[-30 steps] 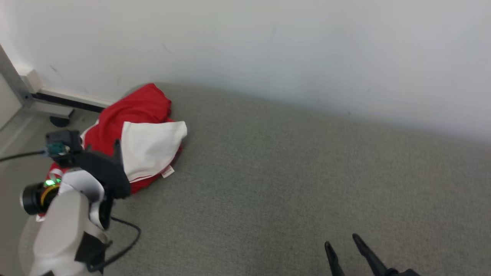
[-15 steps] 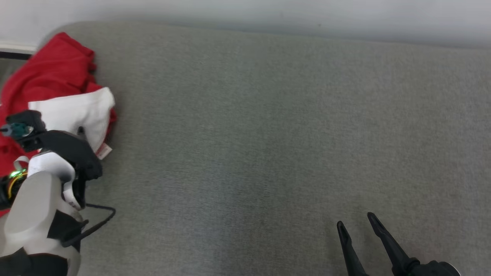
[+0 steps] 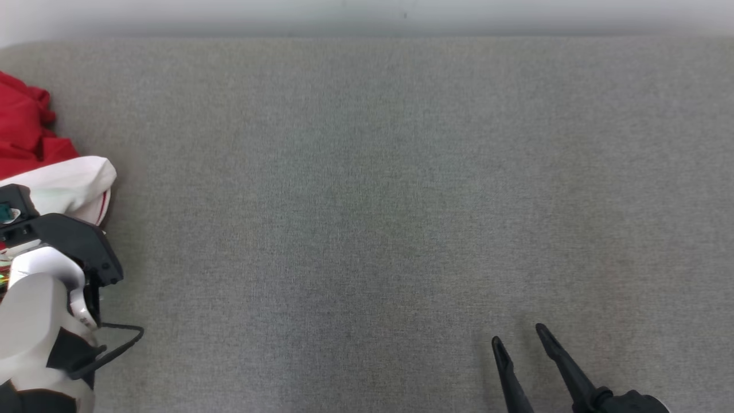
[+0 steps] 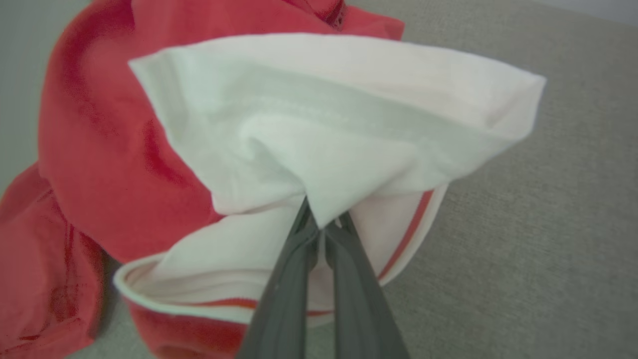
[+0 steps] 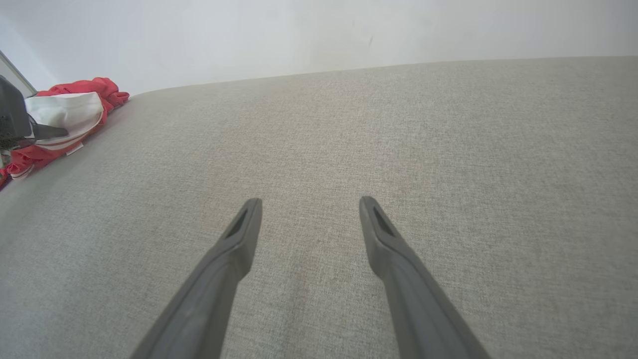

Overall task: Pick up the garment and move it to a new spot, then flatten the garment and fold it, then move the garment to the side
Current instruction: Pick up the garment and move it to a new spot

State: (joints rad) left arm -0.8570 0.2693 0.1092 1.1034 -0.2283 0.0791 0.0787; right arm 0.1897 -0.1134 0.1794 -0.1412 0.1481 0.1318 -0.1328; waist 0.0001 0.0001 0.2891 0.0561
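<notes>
A crumpled red and white garment (image 3: 40,166) lies at the far left of the grey padded surface (image 3: 367,201). In the left wrist view the garment (image 4: 319,124) bulges up as a white fold over red cloth. My left gripper (image 4: 323,224) is shut on that white fold, pinching it between its fingertips. My left arm's wrist (image 3: 51,252) covers part of the garment in the head view. My right gripper (image 3: 518,343) hovers open and empty over the surface at the lower right, its two fingers (image 5: 239,234) spread apart. The garment (image 5: 65,117) sits far off to its left.
A pale wall (image 3: 367,14) runs along the far edge of the grey surface. A black cable (image 3: 114,344) loops out from my left arm. Wide bare surface stretches between the garment and my right gripper.
The head camera has swung to the right, so the garment and my left arm slid to the view's left edge. My right gripper keeps open, nearly in place.
</notes>
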